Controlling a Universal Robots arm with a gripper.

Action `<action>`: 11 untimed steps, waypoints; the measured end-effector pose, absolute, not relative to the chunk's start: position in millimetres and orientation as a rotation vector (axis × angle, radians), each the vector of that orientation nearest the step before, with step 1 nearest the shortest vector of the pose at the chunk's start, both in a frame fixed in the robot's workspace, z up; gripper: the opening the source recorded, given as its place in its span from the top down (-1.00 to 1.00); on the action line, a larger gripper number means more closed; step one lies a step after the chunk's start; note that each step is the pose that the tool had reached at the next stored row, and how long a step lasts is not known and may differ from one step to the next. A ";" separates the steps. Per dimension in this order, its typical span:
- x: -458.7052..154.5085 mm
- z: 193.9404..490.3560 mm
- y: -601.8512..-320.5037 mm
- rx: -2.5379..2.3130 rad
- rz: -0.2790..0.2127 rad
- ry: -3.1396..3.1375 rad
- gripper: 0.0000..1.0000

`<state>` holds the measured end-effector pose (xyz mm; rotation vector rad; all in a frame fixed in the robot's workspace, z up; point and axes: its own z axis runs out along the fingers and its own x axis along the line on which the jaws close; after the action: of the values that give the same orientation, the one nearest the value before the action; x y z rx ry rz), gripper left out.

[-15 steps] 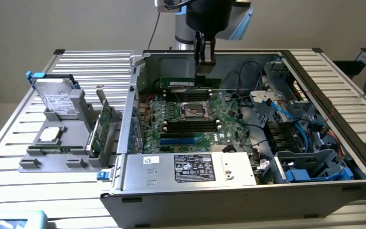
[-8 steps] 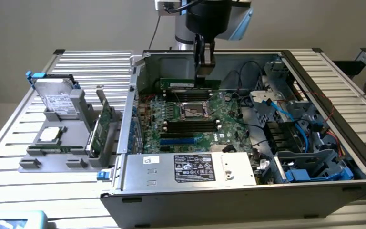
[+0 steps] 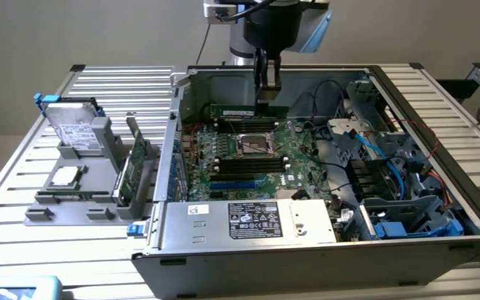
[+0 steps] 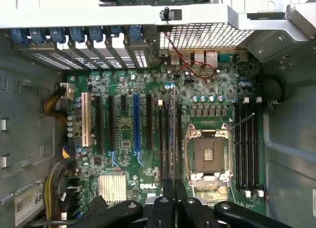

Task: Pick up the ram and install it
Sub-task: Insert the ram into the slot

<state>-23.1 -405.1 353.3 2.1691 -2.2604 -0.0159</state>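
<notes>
My gripper hangs over the open computer case, shut on the ram, a narrow green stick with a pale label held level and lengthwise. In the wrist view the ram appears edge-on as a thin line running out from the gripper. It lies parallel to the black memory slots beside the CPU socket. The stick is well above the motherboard and touches nothing. More black slots sit on the socket's other side.
A grey holder on the exterior view's left carries a hard drive, a processor and an upright green expansion card. Inside the case are the power supply, blue cables and drive cages.
</notes>
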 end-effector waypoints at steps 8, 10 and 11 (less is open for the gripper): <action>-23.1 344.2 -403.6 2.170 -0.014 -2.262 0.75; -23.1 340.7 -403.2 2.171 -0.012 -2.262 0.75; -23.1 339.4 -403.0 2.171 -0.010 -2.262 0.75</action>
<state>-23.1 -403.0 339.4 2.1708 -2.2625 -0.0103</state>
